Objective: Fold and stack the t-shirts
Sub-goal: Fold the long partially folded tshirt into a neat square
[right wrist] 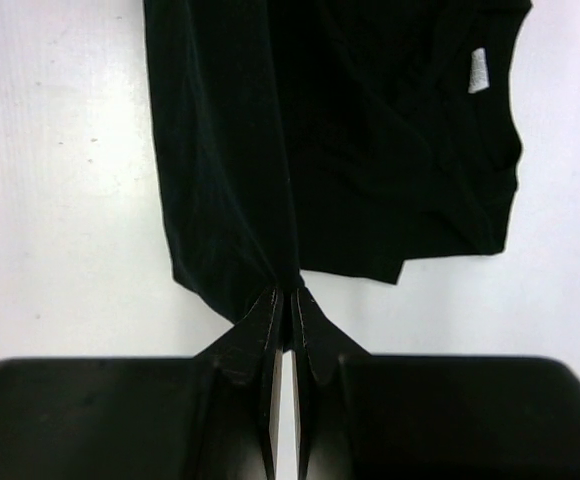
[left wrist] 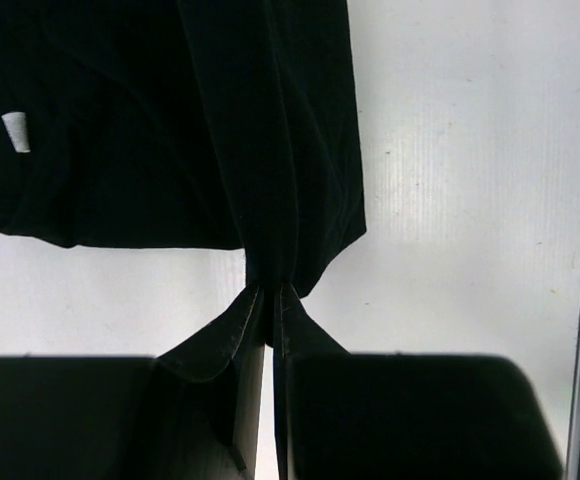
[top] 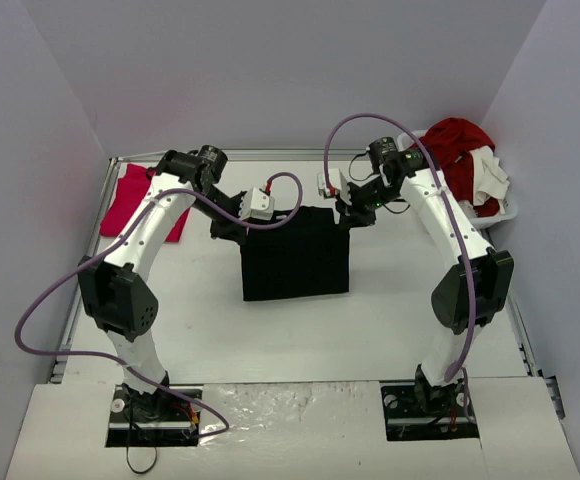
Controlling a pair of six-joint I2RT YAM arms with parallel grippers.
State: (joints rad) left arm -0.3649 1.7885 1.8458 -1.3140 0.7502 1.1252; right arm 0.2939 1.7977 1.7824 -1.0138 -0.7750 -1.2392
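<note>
- White counter (top: pixel 390 320) stood between pale walls, with both arms reaching over its middle.
- The black t-shirt (top: pixel 296 252) hung from both pincers above the counter's middle.
- The left pincer (left wrist: pixel 272 292) was clamped tight on its far left corner, and the right pincer (right wrist: pixel 288 295) pinched the far right corner.
- The pink-red t-shirt (top: pixel 135 200) lay near the far left corner.
- A basket (top: pixel 505 210) of red and white cloth sat at the far right corner.
</note>
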